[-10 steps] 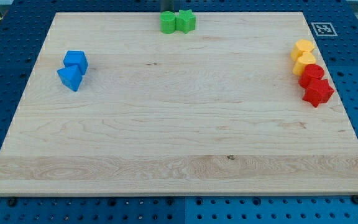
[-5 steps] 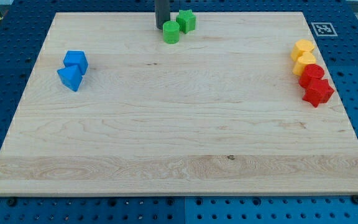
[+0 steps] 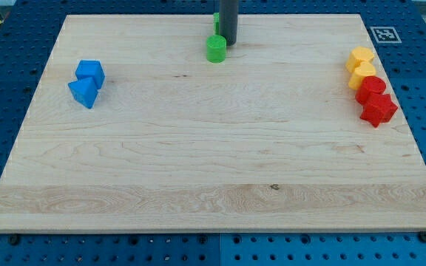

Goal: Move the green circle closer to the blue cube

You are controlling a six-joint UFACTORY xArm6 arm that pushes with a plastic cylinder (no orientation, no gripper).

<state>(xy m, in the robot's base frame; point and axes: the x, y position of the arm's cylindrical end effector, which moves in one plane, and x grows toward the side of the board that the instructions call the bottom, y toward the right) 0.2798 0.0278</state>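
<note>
Camera view puts the small green circle block (image 3: 215, 49) near the wooden board's (image 3: 198, 148) top edge; my tip (image 3: 228, 43), holding nothing, stands just right of it, hiding another green block (image 3: 217, 21); the blue cube (image 3: 91, 72) sits far left.

green circle (image 3: 215, 49) near top centre; blue cube (image 3: 91, 72) far left.

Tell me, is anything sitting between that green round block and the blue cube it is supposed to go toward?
Nothing visible does. The green circle sits near the view's top, with my tip just at its upper right. The blue cube is far to the view's left, and only bare wooden board lies between them.
</note>
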